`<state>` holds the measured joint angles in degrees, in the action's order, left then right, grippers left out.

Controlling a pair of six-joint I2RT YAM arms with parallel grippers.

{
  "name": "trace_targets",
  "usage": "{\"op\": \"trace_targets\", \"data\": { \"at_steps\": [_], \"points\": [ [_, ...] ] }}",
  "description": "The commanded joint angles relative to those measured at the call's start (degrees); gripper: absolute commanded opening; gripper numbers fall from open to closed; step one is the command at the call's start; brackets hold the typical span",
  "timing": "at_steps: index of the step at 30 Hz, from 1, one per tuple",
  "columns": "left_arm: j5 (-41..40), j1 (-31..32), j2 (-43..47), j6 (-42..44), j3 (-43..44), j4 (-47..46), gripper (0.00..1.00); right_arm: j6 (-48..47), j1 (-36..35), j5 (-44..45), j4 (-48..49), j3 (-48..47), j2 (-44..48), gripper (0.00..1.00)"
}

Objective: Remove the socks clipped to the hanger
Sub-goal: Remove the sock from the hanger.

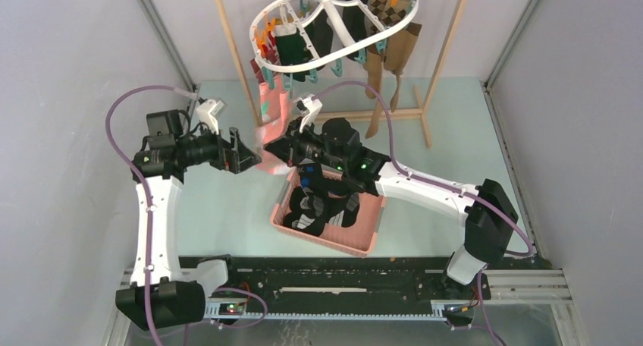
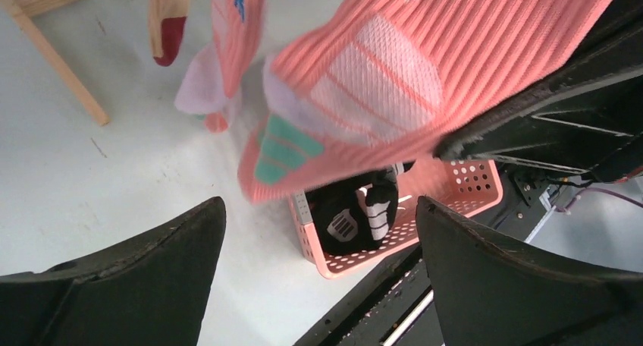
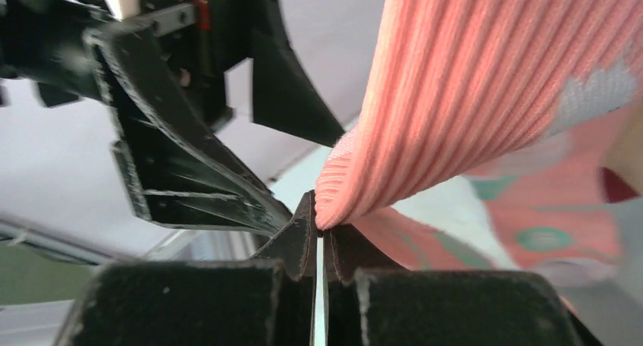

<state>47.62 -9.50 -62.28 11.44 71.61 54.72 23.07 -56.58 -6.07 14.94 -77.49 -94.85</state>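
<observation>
We are looking down on a pale table (image 1: 227, 209). A light wooden rack (image 1: 227, 42) is standing at its far side and carrying the white hanger (image 1: 259, 21). Below the hanger, on the near side, a pink basket (image 1: 367, 223) is sitting with dark socks (image 1: 318, 206) lying in it. Black, argyle and tan socks (image 1: 394, 58) are dangling from the hanger's teal and orange pegs. At the hanger's left end a pink sock (image 1: 271, 107) is hanging from a peg, with its lower part stretching sideways rather than falling straight.

The right gripper (image 1: 271, 152) is reaching in beneath the hanger's left end. Its jaws are pressing together and pinching the ribbed edge of the pink sock at their very tips. The left gripper (image 1: 246, 152) is hovering just beside it, below and left of the hanger. Its jaws are standing wide apart and holding nothing, and the sock is passing in front of them.
</observation>
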Motion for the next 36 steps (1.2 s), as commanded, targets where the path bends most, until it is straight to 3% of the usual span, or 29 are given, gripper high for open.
{"op": "trace_targets", "data": {
  "at_steps": [1,8,11,13,15,17,20,22,26,36],
  "points": [
    [5.91,0.45,3.41,1.46,-1.83,-1.66,1.00,6.55,-0.73,-9.00,6.49,-0.03,2.22,0.00],
    [7.51,0.92,3.42,4.34,-3.06,-1.17,1.00,13.64,-0.81,-15.57,11.70,-0.03,1.07,0.00],
    [8.60,0.93,2.78,4.70,-3.06,-1.19,0.91,14.70,-0.71,-15.47,11.08,-0.03,1.30,0.00],
    [9.42,0.97,2.53,4.73,-3.04,-1.12,0.76,15.20,-0.58,-15.27,10.18,-0.03,1.69,0.00],
    [9.58,0.95,2.53,4.12,-2.93,-1.66,0.49,15.71,-0.48,-13.86,8.35,-0.05,2.44,0.03],
    [8.06,0.95,3.15,2.21,-3.37,-3.83,0.23,15.70,-0.46,-9.79,5.66,0.41,3.80,0.20],
    [5.75,0.97,5.19,-0.54,-5.18,-7.83,0.07,15.02,-0.74,0.71,-0.84,1.02,7.35,0.42],
    [4.88,1.56,6.26,-1.36,-6.19,-9.38,0.06,14.15,-1.24,8.93,-3.93,1.30,9.18,0.56],
    [1.81,4.39,6.98,-1.50,-7.19,-9.93,0.04,9.26,-3.07,19.49,-3.76,0.77,11.68,0.70],
    [-1.53,8.86,7.94,-2.83,-7.95,-11.48,0.05,5.88,-0.49,26.39,-10.97,-15.82,2.71,0.76]
  ]
}}
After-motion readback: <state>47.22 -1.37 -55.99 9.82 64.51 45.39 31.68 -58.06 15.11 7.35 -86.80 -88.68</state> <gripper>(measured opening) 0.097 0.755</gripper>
